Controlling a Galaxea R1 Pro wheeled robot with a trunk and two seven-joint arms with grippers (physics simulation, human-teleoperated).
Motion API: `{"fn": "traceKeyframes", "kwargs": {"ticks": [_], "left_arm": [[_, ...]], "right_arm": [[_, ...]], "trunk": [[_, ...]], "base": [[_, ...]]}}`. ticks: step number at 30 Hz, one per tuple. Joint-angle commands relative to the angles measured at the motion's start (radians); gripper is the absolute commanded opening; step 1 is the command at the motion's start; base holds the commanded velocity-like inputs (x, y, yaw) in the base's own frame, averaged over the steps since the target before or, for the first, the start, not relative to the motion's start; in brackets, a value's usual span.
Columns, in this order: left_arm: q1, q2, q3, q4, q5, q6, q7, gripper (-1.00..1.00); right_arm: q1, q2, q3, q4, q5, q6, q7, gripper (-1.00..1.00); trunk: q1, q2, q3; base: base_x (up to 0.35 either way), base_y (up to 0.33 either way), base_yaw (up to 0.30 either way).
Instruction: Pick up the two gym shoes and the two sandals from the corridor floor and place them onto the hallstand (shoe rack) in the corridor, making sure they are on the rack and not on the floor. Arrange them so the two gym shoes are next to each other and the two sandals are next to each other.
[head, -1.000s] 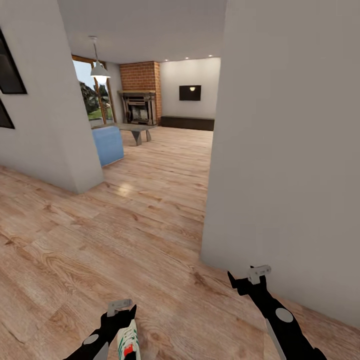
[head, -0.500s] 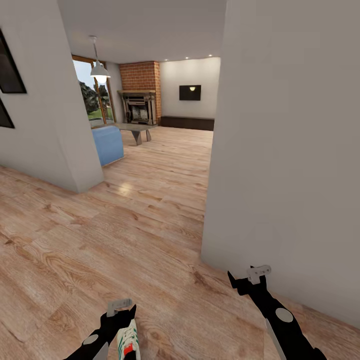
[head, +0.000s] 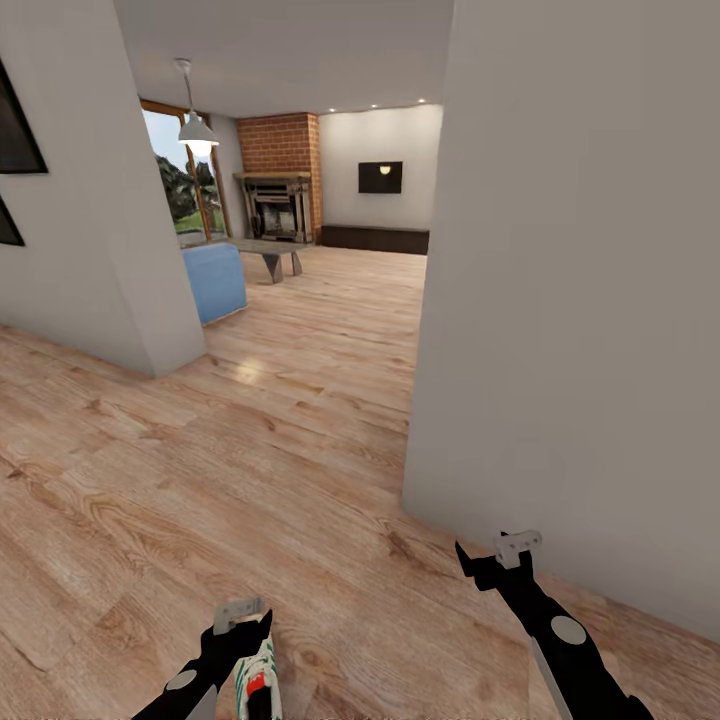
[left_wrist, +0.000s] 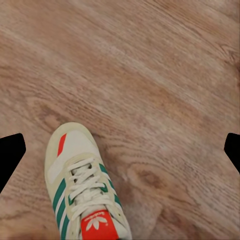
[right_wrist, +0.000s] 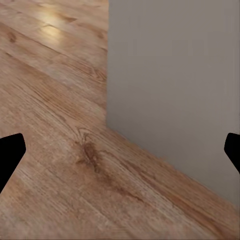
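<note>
One gym shoe (head: 255, 685), white with green stripes and a red-orange tongue label, lies on the corridor floor (head: 250, 480) at the bottom edge of the head view. My left gripper (head: 245, 618) hangs just over it. In the left wrist view the gym shoe (left_wrist: 82, 185) lies toe-forward between the wide-apart fingertips of the left gripper (left_wrist: 120, 150), which touch nothing. My right gripper (head: 492, 555) is open and empty over bare floor beside a wall; the right wrist view shows the same right gripper (right_wrist: 120, 150). The sandals and the hallstand are out of view.
A grey wall (head: 580, 300) stands close on the right, its corner just ahead of my right arm. Another wall corner (head: 110, 250) stands at the left. Between them open floor leads to a room with a blue sofa (head: 215, 285), a low table and a brick fireplace (head: 280, 205).
The whole view has shifted slightly, so the camera has moved. Both arms keep their places in the picture, but the gym shoe has shifted slightly up.
</note>
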Motion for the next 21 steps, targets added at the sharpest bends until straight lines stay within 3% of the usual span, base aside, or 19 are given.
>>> {"fn": "traceKeyframes", "kwargs": {"ticks": [1,14,21], "left_arm": [[-0.001,-0.001,0.008,0.001,0.002,-0.004,-0.008,1.0],[0.0,-0.007,0.008,0.024,0.004,-0.052,-0.005,1.0],[0.008,-0.009,0.008,0.035,0.004,-0.057,-0.005,1.0]], "right_arm": [[0.0,0.001,-0.003,-0.002,0.01,0.003,0.006,1.0],[0.0,0.001,-0.004,-0.043,0.008,0.018,0.006,1.0],[0.0,0.004,0.002,-0.142,0.006,0.132,0.006,1.0]], "trunk": [[0.004,-0.008,-0.006],[0.054,-0.099,-0.067],[0.08,-0.148,-0.099]], "base": [[0.0,0.0,0.004],[0.0,0.0,0.045],[0.0,0.0,0.064]]}}
